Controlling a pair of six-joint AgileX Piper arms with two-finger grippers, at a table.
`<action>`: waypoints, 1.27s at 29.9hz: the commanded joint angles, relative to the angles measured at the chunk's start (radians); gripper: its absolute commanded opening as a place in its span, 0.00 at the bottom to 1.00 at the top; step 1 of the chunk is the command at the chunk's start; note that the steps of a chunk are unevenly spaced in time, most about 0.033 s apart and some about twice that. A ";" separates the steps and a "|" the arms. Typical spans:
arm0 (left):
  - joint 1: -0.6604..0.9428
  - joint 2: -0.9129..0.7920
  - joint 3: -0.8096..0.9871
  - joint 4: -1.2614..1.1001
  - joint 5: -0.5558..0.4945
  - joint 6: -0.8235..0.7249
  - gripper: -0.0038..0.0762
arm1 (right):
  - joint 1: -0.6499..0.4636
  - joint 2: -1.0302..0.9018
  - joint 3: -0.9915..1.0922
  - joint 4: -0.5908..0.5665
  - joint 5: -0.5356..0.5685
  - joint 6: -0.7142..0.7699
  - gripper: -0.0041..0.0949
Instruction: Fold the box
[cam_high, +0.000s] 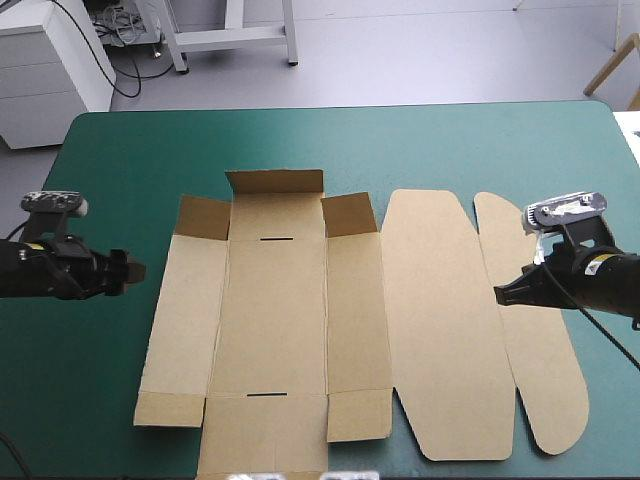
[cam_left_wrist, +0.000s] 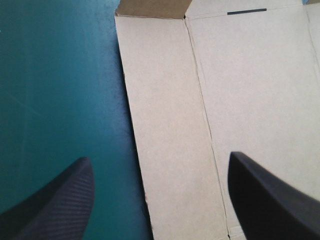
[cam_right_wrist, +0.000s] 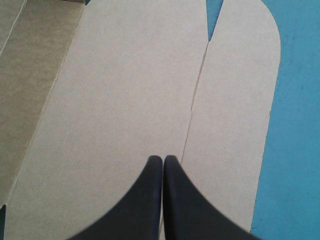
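– On the table's middle, first entry?
– Item 1: box (cam_high: 275, 330), brown board, lying flat and unfolded on the teal-green cover (cam_high: 100, 160). The base panel (cam_high: 270, 320) is central, with one slot (cam_high: 274, 239) toward the far end and another toward the near. The far flap (cam_high: 275, 182) is tipped up a little. No wall is raised, so the folding reads as barely begun.
– Right of the base?
– Item 2: lid panel (cam_high: 440, 330), flat. Beyond it lies a rounded outer flap (cam_high: 535, 340), also flat, joined to it along a crease.
– Left side?
– Item 3: left gripper (cam_high: 135, 270), just beside the box's left edge, black fingers spread wide and holding nothing. Its wrist view shows them astride that edge, one over the cover and one over the base panel. Probable reason: it is placed to take the edge and lift the wall.
– And the right?
– Item 4: right gripper (cam_high: 500, 295), fingers pressed together into one point, empty, over the lid panel beside the crease to the rounded flap. Probable reason: a closed tip suits pressing or steadying the sheet while the left side is worked. It does not touch the board.
– Hazard?
– The sheet lies loose, so a lift at the left could slide it.
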 joint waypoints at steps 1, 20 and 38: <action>0.155 -0.016 -0.032 -0.137 0.056 0.110 0.71 | -0.006 -0.014 -0.027 -0.001 -0.052 -0.017 0.03; 0.382 0.011 -0.028 -0.203 0.073 0.127 0.30 | -0.006 -0.014 -0.023 0.003 -0.066 -0.050 0.03; 0.382 0.123 0.094 -0.170 0.083 0.026 0.82 | -0.006 -0.014 -0.023 0.003 -0.068 -0.050 0.03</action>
